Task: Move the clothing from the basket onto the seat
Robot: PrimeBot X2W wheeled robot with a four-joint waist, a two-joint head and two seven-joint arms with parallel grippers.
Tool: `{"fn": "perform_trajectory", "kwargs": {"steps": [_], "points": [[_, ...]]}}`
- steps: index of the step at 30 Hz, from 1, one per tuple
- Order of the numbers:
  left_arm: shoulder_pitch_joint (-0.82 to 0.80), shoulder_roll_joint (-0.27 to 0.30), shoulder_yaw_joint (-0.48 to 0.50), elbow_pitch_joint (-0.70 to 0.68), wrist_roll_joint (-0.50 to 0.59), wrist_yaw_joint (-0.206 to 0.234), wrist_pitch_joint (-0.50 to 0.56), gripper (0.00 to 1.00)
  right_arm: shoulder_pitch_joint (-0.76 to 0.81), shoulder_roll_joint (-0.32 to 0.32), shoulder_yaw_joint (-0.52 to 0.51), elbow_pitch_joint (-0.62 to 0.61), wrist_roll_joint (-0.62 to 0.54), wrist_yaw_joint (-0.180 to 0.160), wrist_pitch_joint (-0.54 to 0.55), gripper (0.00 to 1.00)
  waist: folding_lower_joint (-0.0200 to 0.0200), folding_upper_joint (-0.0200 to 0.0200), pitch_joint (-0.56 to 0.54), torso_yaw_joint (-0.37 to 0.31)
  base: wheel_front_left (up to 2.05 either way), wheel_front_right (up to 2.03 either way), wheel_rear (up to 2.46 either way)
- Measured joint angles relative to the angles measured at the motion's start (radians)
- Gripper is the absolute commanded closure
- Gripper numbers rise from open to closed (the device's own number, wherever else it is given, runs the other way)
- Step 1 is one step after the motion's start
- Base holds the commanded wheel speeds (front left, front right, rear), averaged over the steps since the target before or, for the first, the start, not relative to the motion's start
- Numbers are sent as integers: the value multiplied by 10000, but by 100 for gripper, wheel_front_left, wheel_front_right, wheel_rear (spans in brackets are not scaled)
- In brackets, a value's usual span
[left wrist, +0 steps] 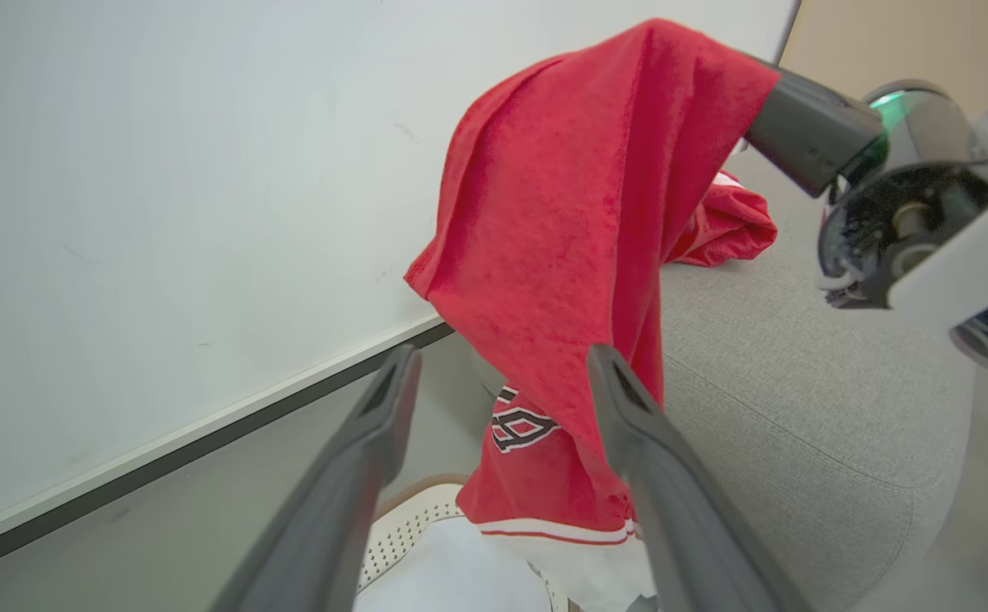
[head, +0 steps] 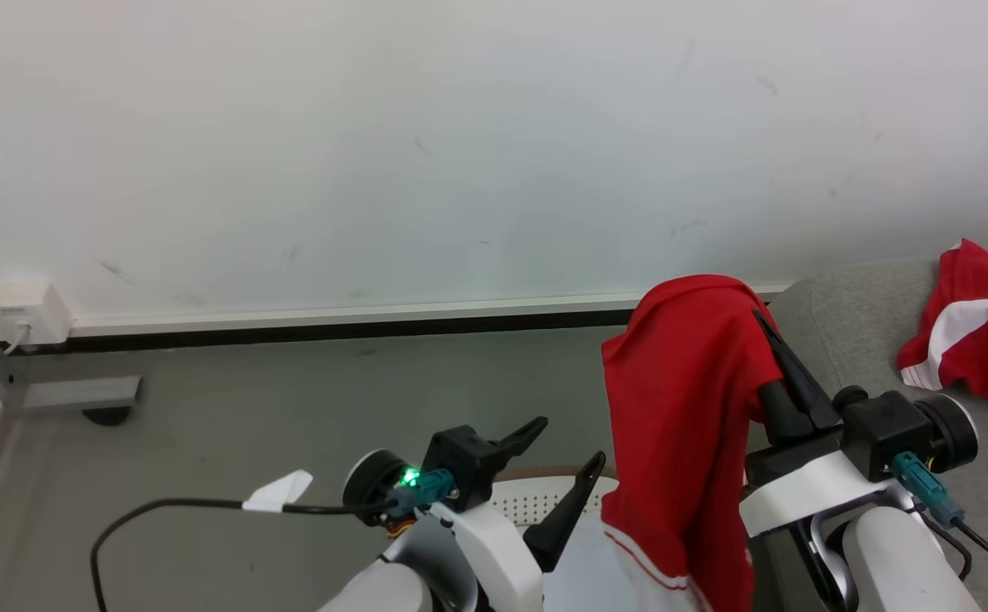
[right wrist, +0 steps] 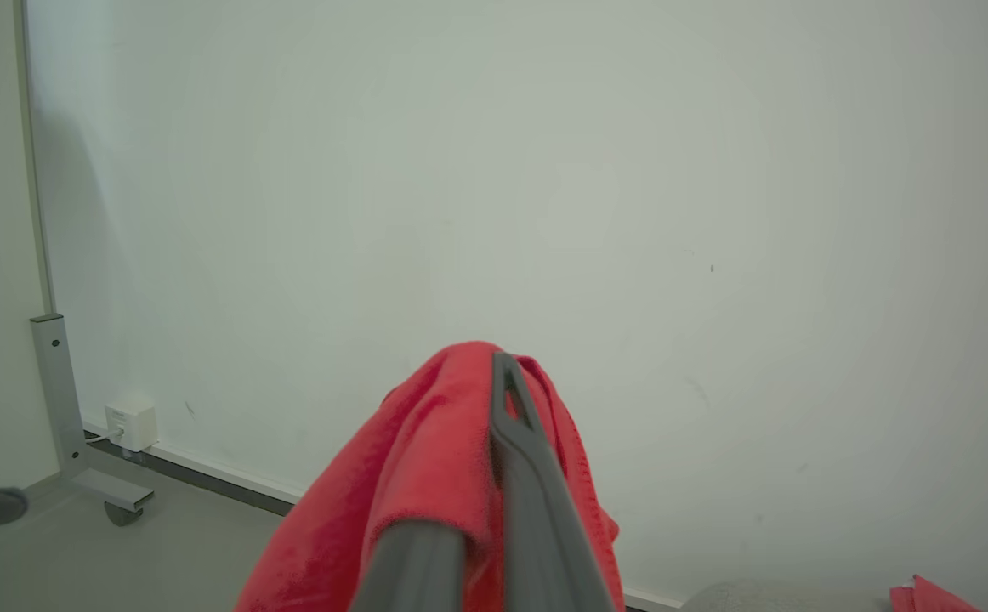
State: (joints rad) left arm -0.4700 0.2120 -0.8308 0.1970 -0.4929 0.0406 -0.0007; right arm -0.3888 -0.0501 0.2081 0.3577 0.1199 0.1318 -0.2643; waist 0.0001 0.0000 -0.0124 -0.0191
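The red clothing (head: pixel 681 399) hangs in a long fold from my right gripper (head: pixel 762 327), which is shut on its top edge, above the near end of the grey seat (head: pixel 851 323). Its white striped hem (left wrist: pixel 558 534) dangles over the basket (head: pixel 536 501), of which a strip of perforated white wall shows. My left gripper (head: pixel 562 450) is open just left of the hanging cloth, holding nothing. In the left wrist view its fingers (left wrist: pixel 621 399) stand apart in front of the clothing (left wrist: pixel 579 212). In the right wrist view the clothing (right wrist: pixel 426 476) is draped over the shut fingers (right wrist: pixel 515 442).
A second red-and-white garment (head: pixel 979 340) lies crumpled on the seat further right. The pale white bottom of the basket shows. A white wall runs behind, with a socket box (head: pixel 22 310) and a metal frame foot on a caster (head: pixel 77 395) at the left. A black cable (head: pixel 162 506) trails from my left arm.
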Motion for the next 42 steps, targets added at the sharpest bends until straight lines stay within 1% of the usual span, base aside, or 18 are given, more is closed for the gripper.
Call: {"fn": "perform_trajectory", "kwargs": {"steps": [6, 11, 18, 26, 31, 37, 42], "points": [[-2, -52, -15, 146, -2, -2, -98, 0, -6, 2, -119, -65, -23, 0, 0, 100, 0, 0, 7, -183, 0, 0, 0], [-3, -48, -13, 180, -23, 2, -161, 0, -31, 4, -163, -157, -21, 0, 2, 100, 0, 0, 35, -501, 0, 0, 0], [0, -71, -35, 203, -81, 8, -265, 0, -56, 4, -353, -286, -42, 0, 0, 100, 0, 0, 118, -1248, 0, 0, 0], [-4, -142, -136, 196, -96, 12, -374, 0, -32, 4, -915, -594, -144, 0, 0, 100, 0, 0, 254, -2230, 0, 0, 0], [-9, -199, -184, 211, -102, 12, -454, 0, 26, 0, -1195, -729, -217, 0, 0, 100, 0, 1, 338, -2707, 0, 0, 0], [-23, -261, -251, 207, -104, 8, -525, 0, 81, 4, -1442, -830, -165, 0, 0, 100, 0, 0, 485, -2867, 0, 0, 0], [-231, -155, -245, 50, -102, -71, -533, 0, -177, 0, -1630, -771, 389, 0, 98, 100, 0, 0, 934, -2728, 0, 0, 0]]}}
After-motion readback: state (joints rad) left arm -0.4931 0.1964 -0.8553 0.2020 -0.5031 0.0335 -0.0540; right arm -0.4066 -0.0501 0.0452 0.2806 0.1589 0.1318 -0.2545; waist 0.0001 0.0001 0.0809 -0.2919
